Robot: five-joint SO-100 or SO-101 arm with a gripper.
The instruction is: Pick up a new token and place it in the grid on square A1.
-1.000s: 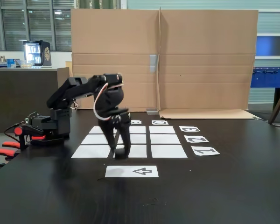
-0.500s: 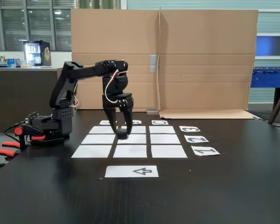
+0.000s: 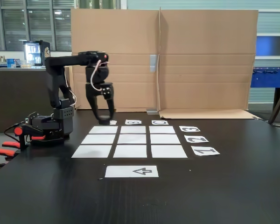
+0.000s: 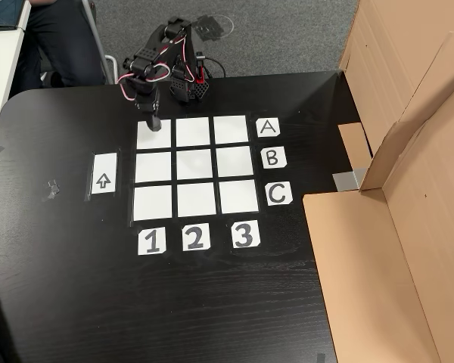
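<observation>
Fixed view, left to right: arm base sits at the left of the dark surface [image 3: 214,186], with red-handled parts and cables beside it. The lower link rises upright from the base, the upper link runs level to the right, and the wrist turns straight down. The gripper [image 3: 102,119] hangs fingers-down near the far left part of the grid [image 3: 130,138], its tips well above the paper. The two fingers stand a little apart; between their tips sits a dark lump, apparently the token [image 3: 104,122], but black on black, so whether the jaws grip it or merely bracket it cannot be told.

Other view, from above: the arm is folded at the top, a white and red cable looping over the wrist. The gripper [image 4: 155,125] points down over square A1 [image 4: 153,137], the corner cell in the row of the "A" label [image 4: 268,128] and the column of the "1" label [image 4: 152,241]. The finger ends overlap that cell's upper edge. The token itself cannot be separated from the dark fingers in this view. The grid shows nine blank white rectangles, the other eight bare. The arrow sheet [image 4: 104,173] lies just left of the grid. Cardboard sheets [image 4: 408,212] fill the right side, cut off by the frame edge.
</observation>
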